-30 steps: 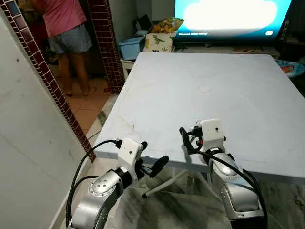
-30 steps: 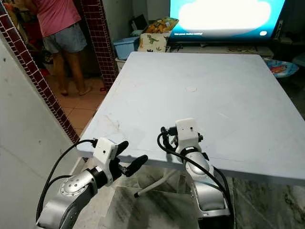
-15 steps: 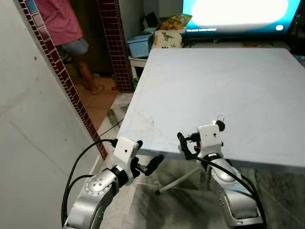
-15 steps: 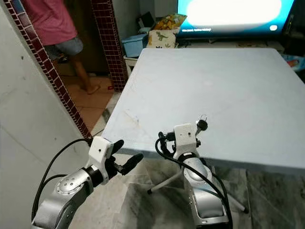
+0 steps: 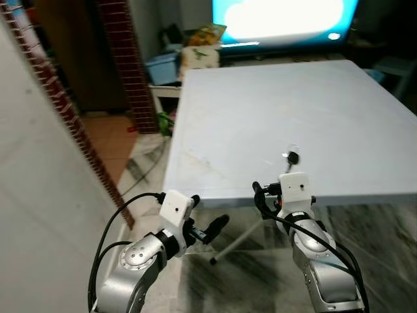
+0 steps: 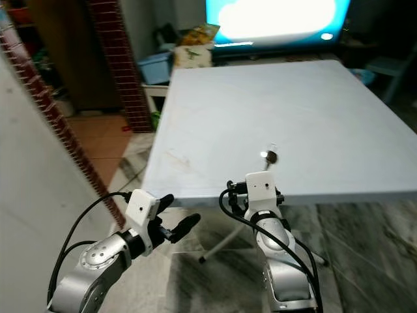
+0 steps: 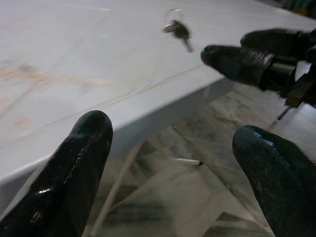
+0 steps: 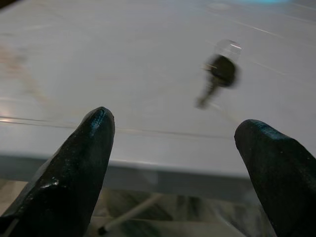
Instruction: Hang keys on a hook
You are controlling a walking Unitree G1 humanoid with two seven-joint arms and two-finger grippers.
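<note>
Item: keys [image 8: 221, 73], one dark-headed key on a clear ring. They lie flat on the pale bench [image 5: 260, 104], close to its near edge, just ahead of my right claw [image 8: 173, 148] and between the lines of its two fingers. Untouched; nothing grips them.

Item: right claw. Fingers spread apart, empty, held level with the bench edge and short of it, pointing at the keys. In the head views its white wrist block sits directly below the keys.

Item: left claw [image 5: 207, 229]. Fingers [image 7: 74, 168] apart, empty, held about level with the bench top, just short of its near edge toward the left corner. The keys lie ahead of it and across toward the right claw, whose fingertips show in the left wrist view.

Item: surroundings. Lit screen [image 5: 280, 16] beyond the far side of the bench; brick-patterned wall edging [image 5: 71, 124] off to the left claw's side; marbled floor [image 5: 378, 241] beneath both arms.

Item: hook. I cannot find one in any view.

Status, as I judge it: early. The approach to the keys looks nearly lined up; the pick-up is not yet done. Left to do: close the right claw on the keys, lift, locate a hook, hang them.
</note>
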